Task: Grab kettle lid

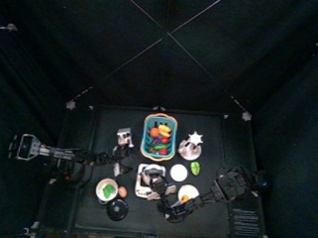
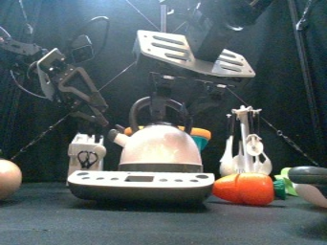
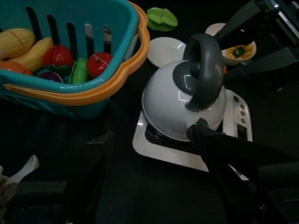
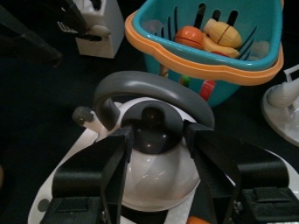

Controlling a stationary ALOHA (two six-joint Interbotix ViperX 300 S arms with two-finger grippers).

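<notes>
The white kettle (image 2: 160,148) with a grey arched handle (image 4: 146,87) stands on a flat grey base (image 2: 141,187) at the table's middle front (image 1: 153,176). Its lid carries a black knob (image 4: 153,125) under the handle. My right gripper (image 4: 158,175) hangs just above the kettle, open wide, one jaw on each side of the lid knob and touching nothing. From the front the same gripper (image 2: 194,57) shows over the handle. My left arm (image 2: 64,81) is raised to the kettle's left, and its wrist view looks down on the kettle (image 3: 181,96).
A teal and orange basket (image 4: 251,61) of fruit stands behind the kettle. A white utensil rack (image 2: 246,144), a carrot (image 2: 243,189), an egg (image 2: 7,179) and a small white block (image 2: 86,151) surround the kettle. A white plate (image 3: 163,51) lies beside it.
</notes>
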